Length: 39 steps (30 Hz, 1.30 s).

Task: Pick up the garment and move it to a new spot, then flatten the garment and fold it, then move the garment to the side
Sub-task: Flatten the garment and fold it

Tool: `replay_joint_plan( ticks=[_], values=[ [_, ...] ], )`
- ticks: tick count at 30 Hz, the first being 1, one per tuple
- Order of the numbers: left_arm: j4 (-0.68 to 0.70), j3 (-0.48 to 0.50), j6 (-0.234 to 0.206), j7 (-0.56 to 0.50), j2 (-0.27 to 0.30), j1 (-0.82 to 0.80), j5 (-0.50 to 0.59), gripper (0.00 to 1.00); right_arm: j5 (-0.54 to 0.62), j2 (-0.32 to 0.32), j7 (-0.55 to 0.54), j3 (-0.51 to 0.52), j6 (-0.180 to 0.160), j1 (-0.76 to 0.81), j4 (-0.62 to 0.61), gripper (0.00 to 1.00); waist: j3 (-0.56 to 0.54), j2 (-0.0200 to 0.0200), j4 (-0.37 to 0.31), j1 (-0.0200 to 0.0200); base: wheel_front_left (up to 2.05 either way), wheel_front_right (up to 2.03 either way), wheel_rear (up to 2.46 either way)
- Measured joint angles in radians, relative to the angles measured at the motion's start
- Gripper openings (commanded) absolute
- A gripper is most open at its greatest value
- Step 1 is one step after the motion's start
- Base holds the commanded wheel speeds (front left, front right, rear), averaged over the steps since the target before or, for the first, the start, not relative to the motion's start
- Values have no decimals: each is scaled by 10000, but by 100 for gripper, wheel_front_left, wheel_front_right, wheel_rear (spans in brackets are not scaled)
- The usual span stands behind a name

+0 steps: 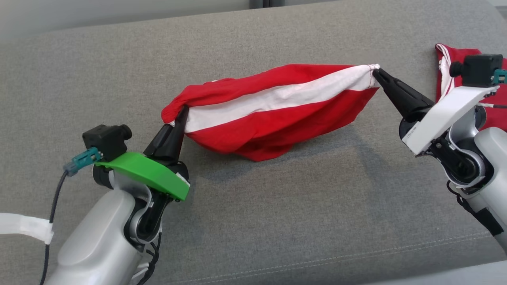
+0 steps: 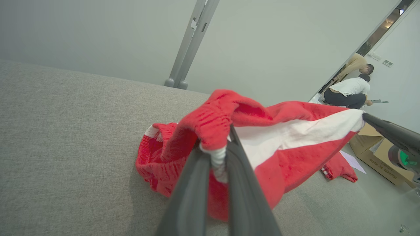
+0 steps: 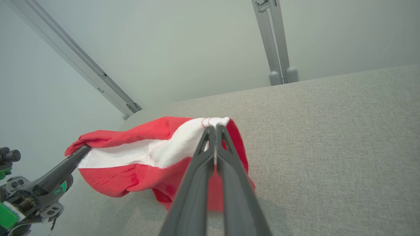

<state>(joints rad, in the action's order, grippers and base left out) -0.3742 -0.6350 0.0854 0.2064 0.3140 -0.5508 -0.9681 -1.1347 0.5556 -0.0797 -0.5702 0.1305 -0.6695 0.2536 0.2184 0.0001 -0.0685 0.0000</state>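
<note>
A red garment with a broad white band hangs stretched between my two grippers above the grey cushion, its lower folds sagging down to the fabric. My left gripper is shut on the garment's left end, where red cloth bunches over the fingertips. In the left wrist view the garment drapes past the left gripper, which pinches a white edge. My right gripper is shut on the white band's right corner. In the right wrist view the right gripper clamps that corner of the garment.
Another red and white cloth lies at the cushion's far right, behind my right wrist. Two people crouch on the floor in the distance, near cardboard boxes. A metal post stands behind the cushion.
</note>
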Motion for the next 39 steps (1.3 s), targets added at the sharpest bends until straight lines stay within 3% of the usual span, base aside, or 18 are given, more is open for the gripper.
replay_joint_plan(
  ticks=[8,15,21,25,29,33,35,36,39],
  values=[
    [2476,596,-525,-75,750,824,-474,0,234,520,278,988,0,755,-1868,0,-573,0,-216,0,0,0,0],
    [4859,1214,-1375,-219,1570,1714,-786,0,917,554,123,2293,2,1597,-3208,0,-805,0,-339,-1,0,0,0],
    [6259,1620,-1900,-675,2109,1841,-953,0,1607,88,-667,3124,2,1869,-4295,0,-687,0,-350,0,0,0,0],
    [6483,1672,-2046,-1277,2328,1318,-1035,0,2130,-458,-1421,3256,0,1673,-4479,0,-489,0,-372,0,0,0,0],
    [5660,1450,-1985,-2360,2314,30,-1250,0,2642,-1229,-2033,3137,2,569,-3703,0,-205,0,-406,0,0,0,0],
    [3666,1143,-1906,-3597,2008,-2014,-1430,0,3394,-2240,-2161,2997,2,-1437,-1641,0,146,0,-491,0,0,0,0],
    [2451,1053,-1824,-3864,1772,-3138,-1223,0,3916,-2800,-1791,2997,0,-2560,-326,0,310,0,-559,0,0,0,0],
    [1289,1057,-1783,-3822,1501,-4195,-930,0,4523,-3436,-1127,3076,2,-3677,1003,0,418,0,-684,1,0,0,0],
    [4,1197,-1611,-3080,1030,-5849,-422,0,5361,-4238,153,3448,0,-5357,2575,0,534,0,-925,0,0,0,0]
  ],
)
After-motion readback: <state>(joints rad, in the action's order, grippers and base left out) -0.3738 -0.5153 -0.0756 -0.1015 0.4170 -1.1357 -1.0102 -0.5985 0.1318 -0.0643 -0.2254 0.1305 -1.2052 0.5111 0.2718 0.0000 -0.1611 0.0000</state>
